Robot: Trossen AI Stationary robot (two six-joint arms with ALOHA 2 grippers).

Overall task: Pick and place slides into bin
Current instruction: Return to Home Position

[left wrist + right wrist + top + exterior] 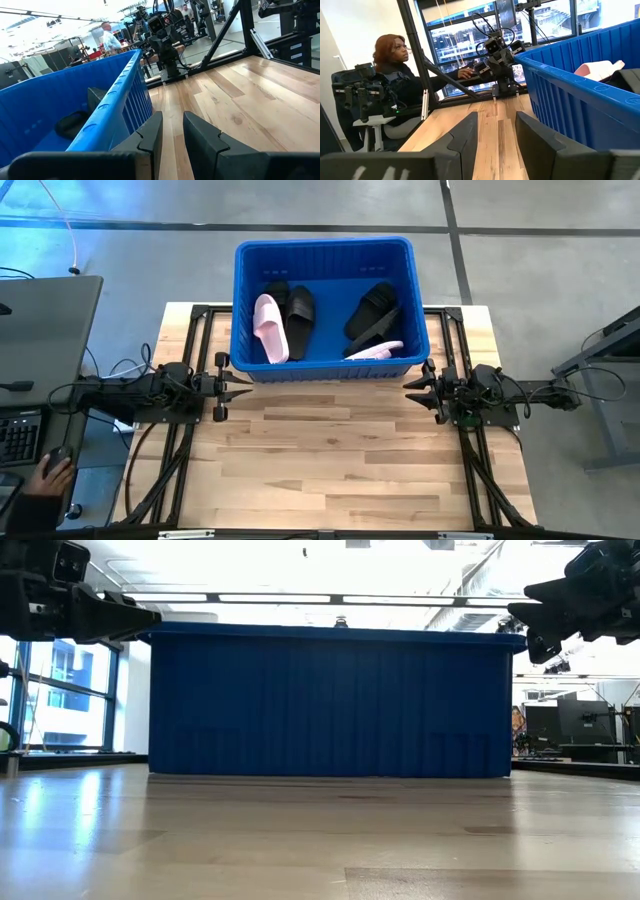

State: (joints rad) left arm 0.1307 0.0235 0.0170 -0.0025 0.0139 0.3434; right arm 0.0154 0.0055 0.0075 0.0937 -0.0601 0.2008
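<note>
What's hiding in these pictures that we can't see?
Low view: the bin shows only its front wall, which hides every slide inside.
High view: the black slides at the bin's right overlap, so their count is unclear; a pink slide there shows only in part.
Left wrist view: the bin wall hides nearly everything inside.

**Both arms level, grippers facing each other across the table**

The left arm (130, 392) is stretched out level from the left edge of the table (330, 470). The left gripper (240, 385) is pointed inward toward the right edge. Its fingers (150, 137) are held a narrow gap apart, and nothing is gripped between them.

The right arm (500, 392) is laid out as a mirror image from the right edge, with the right gripper (415, 385) aimed back at the left one. Its fingers (462, 135) are parted somewhat wider, and nothing is held.

Both grippers are carried clear above the tabletop, well apart from each other, on one line across the table.
</note>
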